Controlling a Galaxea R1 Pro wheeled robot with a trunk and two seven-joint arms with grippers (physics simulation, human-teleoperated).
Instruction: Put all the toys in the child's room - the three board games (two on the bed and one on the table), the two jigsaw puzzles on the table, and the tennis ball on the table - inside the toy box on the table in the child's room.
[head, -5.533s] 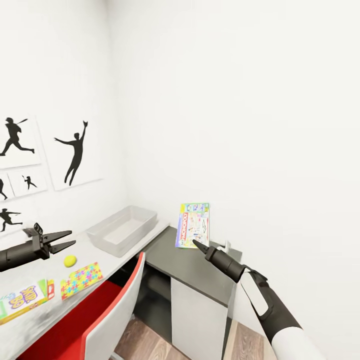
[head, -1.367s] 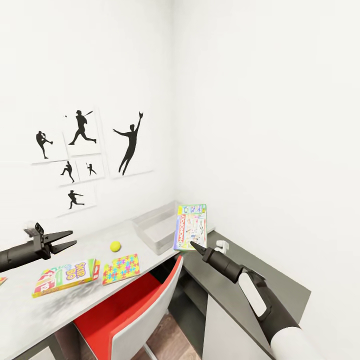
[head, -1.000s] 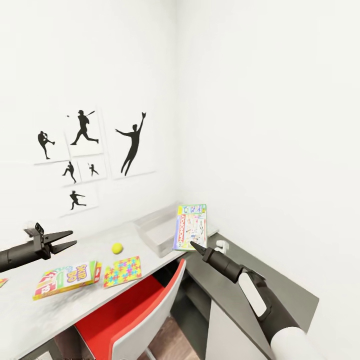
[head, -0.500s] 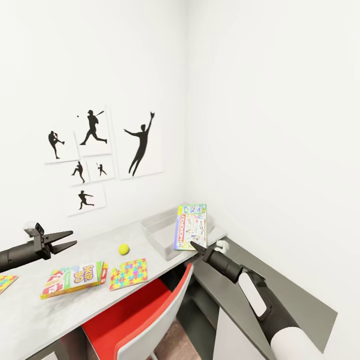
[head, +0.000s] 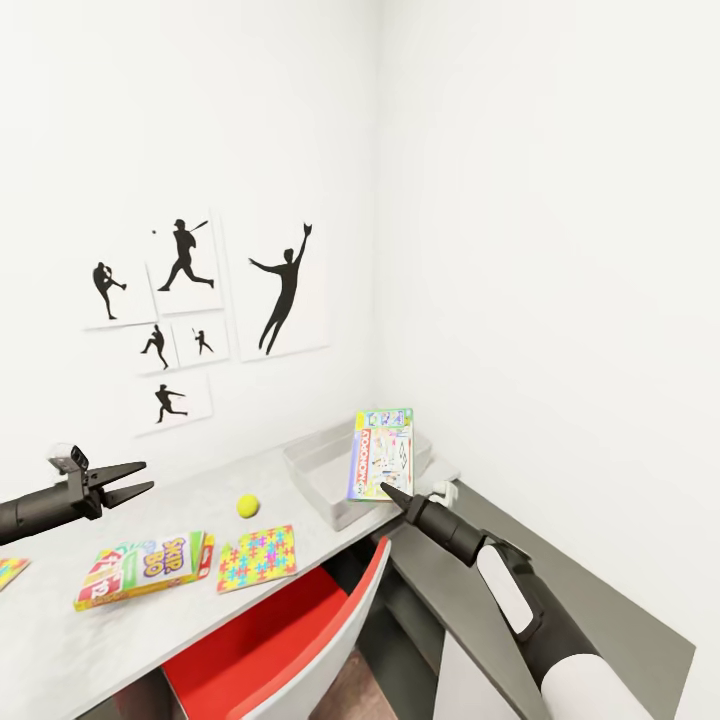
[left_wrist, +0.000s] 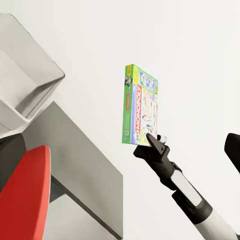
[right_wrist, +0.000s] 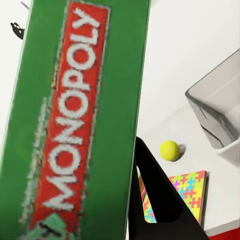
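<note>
Right gripper stretched forward, clamped on green board game (upright) beside toy box — left gripper level, jaws apart.

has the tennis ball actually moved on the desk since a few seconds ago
No. The tennis ball sits in the same spot beside the jigsaw puzzle, short of the toy box; only the camera shifted.

— Where do your things sit on the desk?
— Your toy box is at the far corner. Nearer you lies the tennis ball, then a jigsaw puzzle, with the SKIP-BO game to its left.
— And the Monopoly box?
— Upright in your right gripper, in front of the toy box.
</note>
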